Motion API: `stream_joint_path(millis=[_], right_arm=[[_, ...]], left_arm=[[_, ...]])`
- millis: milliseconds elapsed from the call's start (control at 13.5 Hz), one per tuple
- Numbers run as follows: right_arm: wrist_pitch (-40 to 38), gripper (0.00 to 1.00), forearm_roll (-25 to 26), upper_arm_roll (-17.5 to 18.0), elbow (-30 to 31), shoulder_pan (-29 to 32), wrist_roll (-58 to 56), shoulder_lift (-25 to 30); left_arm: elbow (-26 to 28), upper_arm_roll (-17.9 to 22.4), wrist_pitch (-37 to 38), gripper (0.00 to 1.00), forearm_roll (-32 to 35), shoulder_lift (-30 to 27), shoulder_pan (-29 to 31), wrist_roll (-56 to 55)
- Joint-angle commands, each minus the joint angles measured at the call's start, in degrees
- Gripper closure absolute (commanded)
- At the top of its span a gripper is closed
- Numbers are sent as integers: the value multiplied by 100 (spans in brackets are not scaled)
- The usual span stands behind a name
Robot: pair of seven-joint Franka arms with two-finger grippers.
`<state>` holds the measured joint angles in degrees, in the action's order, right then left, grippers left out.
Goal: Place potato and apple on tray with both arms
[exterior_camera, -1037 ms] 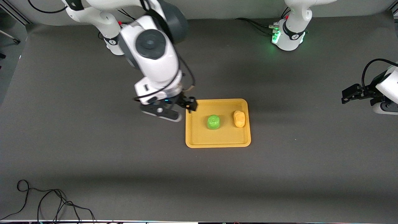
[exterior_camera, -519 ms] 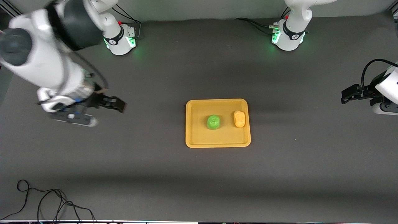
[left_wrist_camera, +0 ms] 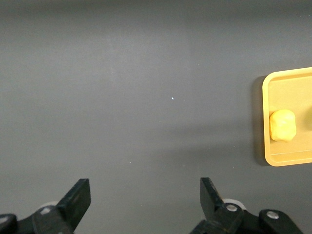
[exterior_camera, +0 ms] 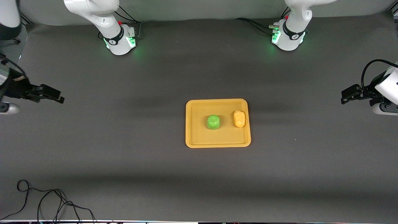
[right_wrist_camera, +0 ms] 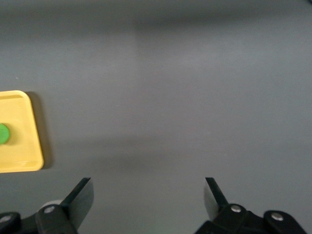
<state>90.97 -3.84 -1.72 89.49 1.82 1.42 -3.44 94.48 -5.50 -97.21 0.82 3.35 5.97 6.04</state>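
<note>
The yellow-orange tray (exterior_camera: 217, 141) lies in the middle of the table. The green apple (exterior_camera: 213, 122) and the yellow-orange potato (exterior_camera: 239, 119) both rest on it, apart from each other, the potato toward the left arm's end. My right gripper (exterior_camera: 57, 95) is open and empty over bare table at the right arm's end. My left gripper (exterior_camera: 344, 95) is open and empty over bare table at the left arm's end. The left wrist view shows its own gripper (left_wrist_camera: 145, 191), the tray's edge (left_wrist_camera: 265, 122) and the potato (left_wrist_camera: 282, 125). The right wrist view shows its own gripper (right_wrist_camera: 148, 190), the tray's corner (right_wrist_camera: 29, 161) and part of the apple (right_wrist_camera: 3, 133).
The table is covered with a dark grey mat (exterior_camera: 124, 149). A black cable (exterior_camera: 46, 199) lies looped at the near corner at the right arm's end. The two green-lit arm bases (exterior_camera: 119, 40) (exterior_camera: 287, 37) stand along the table's back edge.
My right arm has swung away from the tray's edge to the right arm's end of the table, gripper open and empty. The left arm, the apple and the potato have not moved.
</note>
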Motion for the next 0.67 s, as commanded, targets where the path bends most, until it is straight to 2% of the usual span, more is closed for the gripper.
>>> stream_joint_path(millis=[0,222,593], right_arm=[[88,0,120,-91,157,12,-186,124],[79,0,357,-83,157,-41,-256,106],[44,0,367,-47,104,-58,-212,106]], left_arm=[[-140,5,123,0,-47,87,-8,12],[-149,5,132,0,-47,87,9,3],[-140,13,97,0,-30,96,9,3]])
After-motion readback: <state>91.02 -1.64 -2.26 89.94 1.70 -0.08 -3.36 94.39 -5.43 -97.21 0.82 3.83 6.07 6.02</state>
